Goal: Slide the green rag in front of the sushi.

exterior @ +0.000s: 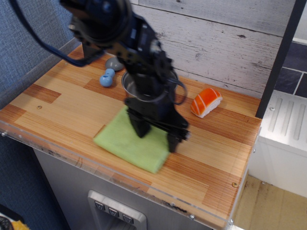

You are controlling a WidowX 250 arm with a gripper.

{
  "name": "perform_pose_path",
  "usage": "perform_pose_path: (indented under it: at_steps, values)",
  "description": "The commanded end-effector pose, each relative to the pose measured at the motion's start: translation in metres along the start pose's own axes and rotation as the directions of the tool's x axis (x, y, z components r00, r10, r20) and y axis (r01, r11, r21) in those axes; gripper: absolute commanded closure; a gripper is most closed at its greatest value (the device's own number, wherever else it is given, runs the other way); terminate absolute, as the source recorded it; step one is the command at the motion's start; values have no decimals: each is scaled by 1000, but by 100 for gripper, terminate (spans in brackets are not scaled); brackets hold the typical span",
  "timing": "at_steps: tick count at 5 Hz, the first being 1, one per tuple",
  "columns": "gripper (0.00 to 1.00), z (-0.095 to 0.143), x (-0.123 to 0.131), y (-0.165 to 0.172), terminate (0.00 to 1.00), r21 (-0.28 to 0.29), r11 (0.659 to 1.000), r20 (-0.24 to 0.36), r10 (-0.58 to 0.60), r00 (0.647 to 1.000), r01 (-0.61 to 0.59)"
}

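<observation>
The green rag (125,142) lies flat on the wooden counter near the front edge, at the middle. My black gripper (157,135) stands over its right part with the jaws spread wide. The left finger (140,127) is down on the cloth and the right finger (172,142) is at the cloth's right edge. The sushi (206,102), orange over white rice, lies behind and to the right of the rag, apart from it. Nothing is held between the fingers.
A steel pot (128,84) stands behind the gripper, mostly hidden by the arm. A small blue object (106,77) and a grey one (113,63) lie at the back left. A wooden plank wall runs behind; the counter's right edge drops off.
</observation>
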State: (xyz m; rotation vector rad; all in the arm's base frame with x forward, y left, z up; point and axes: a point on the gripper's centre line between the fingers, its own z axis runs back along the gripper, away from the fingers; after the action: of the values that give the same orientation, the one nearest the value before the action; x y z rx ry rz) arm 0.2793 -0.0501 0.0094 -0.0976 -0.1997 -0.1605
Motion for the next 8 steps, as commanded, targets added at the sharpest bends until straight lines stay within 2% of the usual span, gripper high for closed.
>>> perform_pose_path:
  at_steps: [1,2,4,6,8]
  values:
    - [0,4,-7,-52,0,-47,996,10,-73,997,73]
    - [0,5,-9,-64,0,-54,994,13,-92,996,92]
    - [0,21,-7,-40,0,-19,1000,41,-17,999,18]
    - [0,61,17,-17,0,11,1000,145,28,989,-30]
    - [0,119,32,-21,0,-6,999,253,46,966,-46]
